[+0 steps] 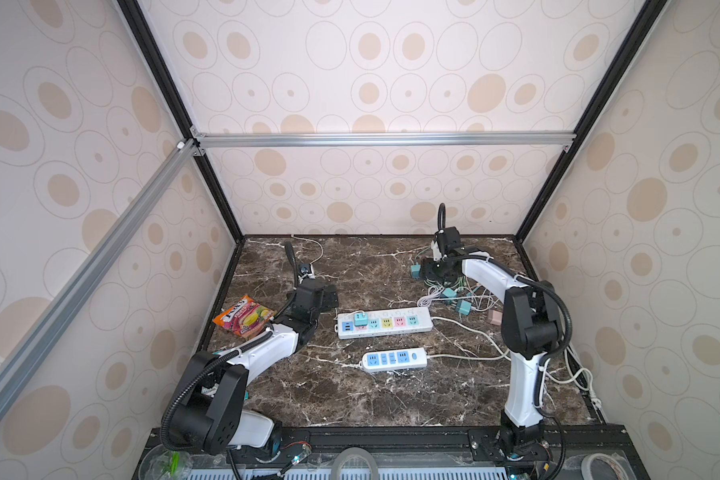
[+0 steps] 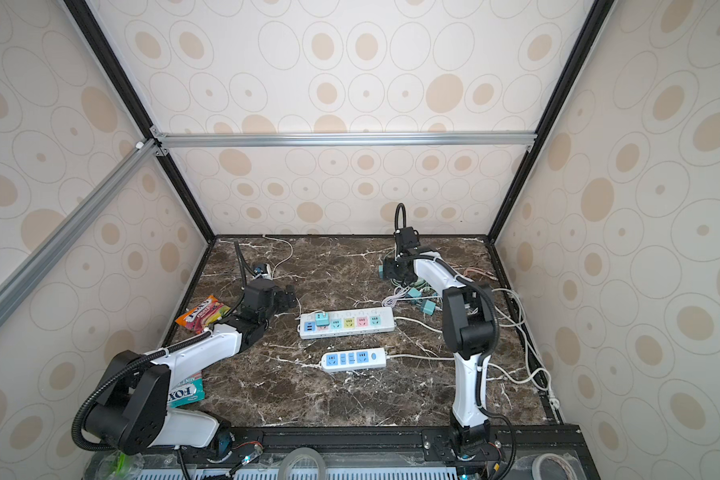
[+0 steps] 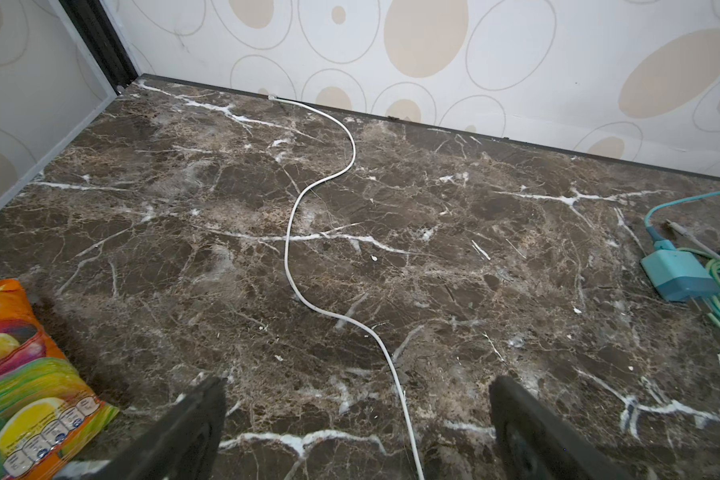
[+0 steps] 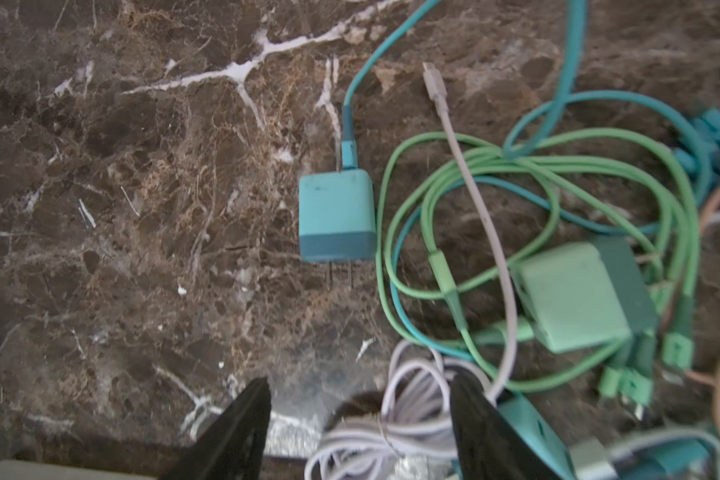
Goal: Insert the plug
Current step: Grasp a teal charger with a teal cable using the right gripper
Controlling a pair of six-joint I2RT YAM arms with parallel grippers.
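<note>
The right gripper (image 4: 362, 386) is held over the far right of the worktop (image 1: 350, 395). Its fingers (image 4: 242, 424) are spread, and nothing is pinched between them. Ahead of them, in the right wrist view, a blue plug (image 4: 336, 216) is seen lying flat on the marble, with its two prongs turned toward the gripper and its cord (image 4: 348, 124) led away from the far end. Just beside it, green, blue and lilac cables (image 4: 470, 178) are heaped in a tangle, and a green plug (image 4: 574, 295) lies among them. A lilac coil (image 4: 371, 440) is seen under the gap between the fingers.

In both top views a long strip (image 1: 385, 323) is laid near the middle of the worktop, well apart from the blue plug. A seated plug (image 1: 360, 319) is found near its left end. A short strip (image 1: 393, 359) is placed nearer the front.

The left gripper (image 3: 358, 384) is held low on the left, its fingers (image 3: 184, 428) spread wide and empty — a white cable (image 3: 292, 232) is seen running under the gap, and a snack bag (image 3: 21, 374) lies to one side.
</note>
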